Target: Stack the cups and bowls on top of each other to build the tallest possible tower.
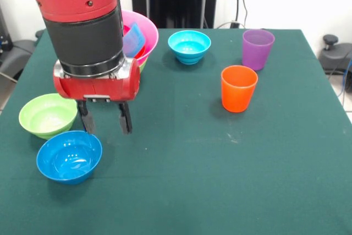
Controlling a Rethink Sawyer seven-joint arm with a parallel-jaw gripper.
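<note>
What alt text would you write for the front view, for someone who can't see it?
A red robot arm's open gripper hangs above a blue bowl beside a green bowl on a green table. Behind stand a pink bowl, cyan bowl, purple cup and orange cup.

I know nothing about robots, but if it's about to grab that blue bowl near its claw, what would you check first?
1. Gripper open: ok, fingers apart, nothing between them.
2. Gripper over the blue bowl: not ok, it hangs beside the bowl's far rim.
3. Blue bowl upright and empty: ok.
4. Neighbours clear: cannot tell; the lime green bowl sits very close.
5. Tower ready to receive: cannot tell, the arm hides most of it.
6. Orange cup and purple cup out of the way: ok.
</note>
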